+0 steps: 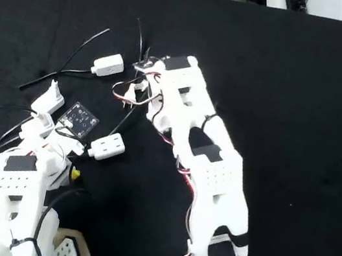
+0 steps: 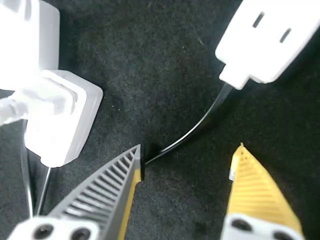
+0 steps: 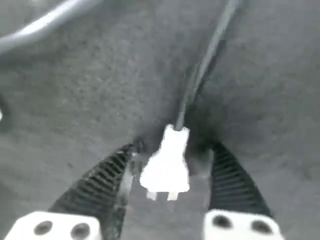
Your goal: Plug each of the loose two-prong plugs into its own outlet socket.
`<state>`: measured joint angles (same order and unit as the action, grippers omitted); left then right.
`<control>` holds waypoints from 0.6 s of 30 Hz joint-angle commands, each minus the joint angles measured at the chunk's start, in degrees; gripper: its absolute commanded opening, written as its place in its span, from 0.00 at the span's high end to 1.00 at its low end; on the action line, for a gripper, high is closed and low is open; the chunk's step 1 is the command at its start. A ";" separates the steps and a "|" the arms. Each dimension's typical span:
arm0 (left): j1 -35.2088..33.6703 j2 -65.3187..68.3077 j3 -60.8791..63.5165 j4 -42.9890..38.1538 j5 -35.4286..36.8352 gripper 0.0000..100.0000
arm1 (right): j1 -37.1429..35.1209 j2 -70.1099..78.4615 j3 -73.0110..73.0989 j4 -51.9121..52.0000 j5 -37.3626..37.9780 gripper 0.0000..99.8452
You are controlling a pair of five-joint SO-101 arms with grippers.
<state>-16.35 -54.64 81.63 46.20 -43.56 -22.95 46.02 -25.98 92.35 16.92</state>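
One white two-prong plug point(image 3: 166, 167) lies on the black worktop point(image 1: 308, 92) squarely between the fingers point(image 3: 105, 185) of the right claw point(image 3: 172, 147). The claw stands open astride the plug, with a sliver of cloth showing on either side, so nothing is gripped yet. The plug's long axis runs in line with the claw's reach: its two prongs point back toward the wrist, while its dark cable point(image 3: 200, 75) trails straight ahead, away from the claw. Seen from above, the right arm is plainly the nearer one to this plug, and a white outlet socket point(image 1: 109, 65) lies just beside its claw. The left claw point(image 2: 190, 147) is open too and holds nothing. A second outlet socket point(image 2: 270, 35) sits ahead of it, off toward its yellow finger point(image 2: 255, 195), with its slots showing and its lead point(image 2: 200, 127) running back between the fingers. Closing on the plug looks like the next call, though with the prongs facing the wrist it would likely need turning before it meets a slot.
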 commanded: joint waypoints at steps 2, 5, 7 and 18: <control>0.40 -0.79 0.04 -0.97 -0.53 0.72 | -0.35 0.57 -0.48 0.79 -0.53 0.95; 0.40 -0.79 0.04 -0.97 -0.53 0.72 | -0.35 0.57 -1.27 3.08 -0.62 0.95; 0.40 -0.79 0.04 -0.97 -0.53 0.72 | -0.44 0.31 -1.45 4.31 -0.62 0.95; 0.40 -0.79 0.04 -0.97 -0.53 0.72 | -0.26 0.31 -6.55 8.79 1.49 0.79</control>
<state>-16.35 -54.64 81.63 46.20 -43.56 -23.74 47.25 -29.32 98.95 17.45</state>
